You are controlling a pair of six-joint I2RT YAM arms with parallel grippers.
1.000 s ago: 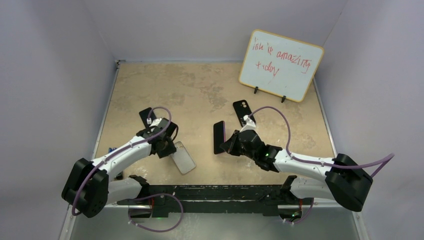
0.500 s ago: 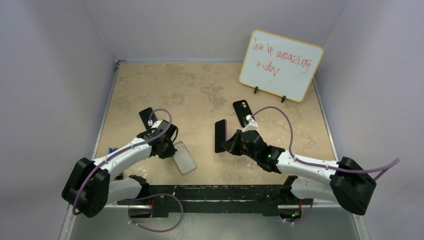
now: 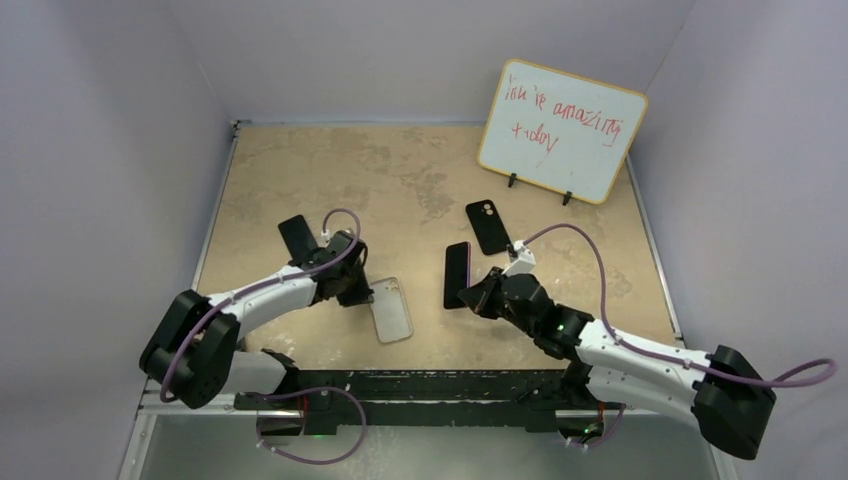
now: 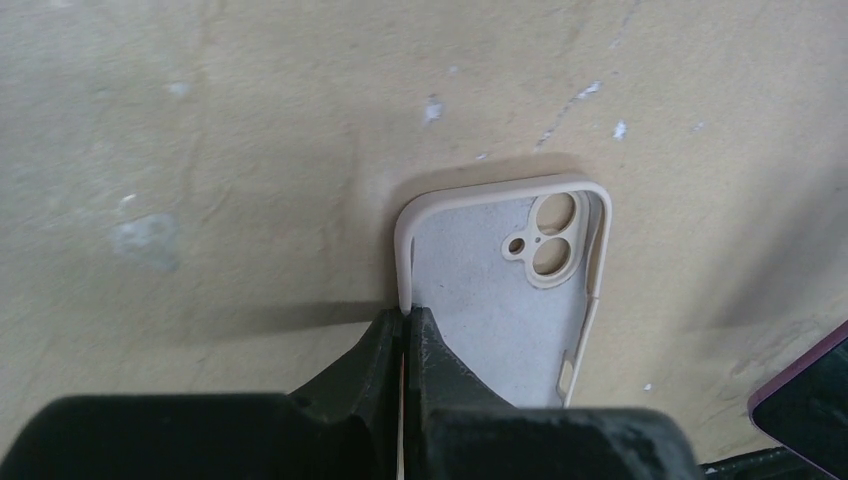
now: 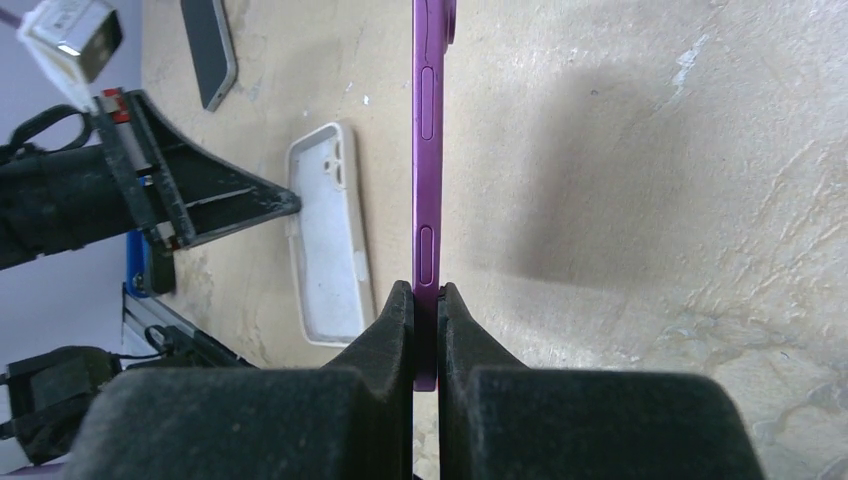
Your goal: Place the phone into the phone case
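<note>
Beige soft phone case [image 3: 392, 311] flat on tan speckled counter [image 3: 400, 170], near side, left of centre. Open side up, camera cutout at far end. Left jaws clamped on case's left long wall.

Purple slab phone [image 3: 457, 275] just right of case, apart from it, held edge-on. Right jaws clamped on phone's near end. Cannot tell whether phone touches counter.

Black flat rectangle with camera holes [image 3: 487, 226] lies just beyond phone. Second black rectangle [image 3: 297, 235] far-left of case. White board with red writing [image 3: 560, 130] stands far right.
</note>
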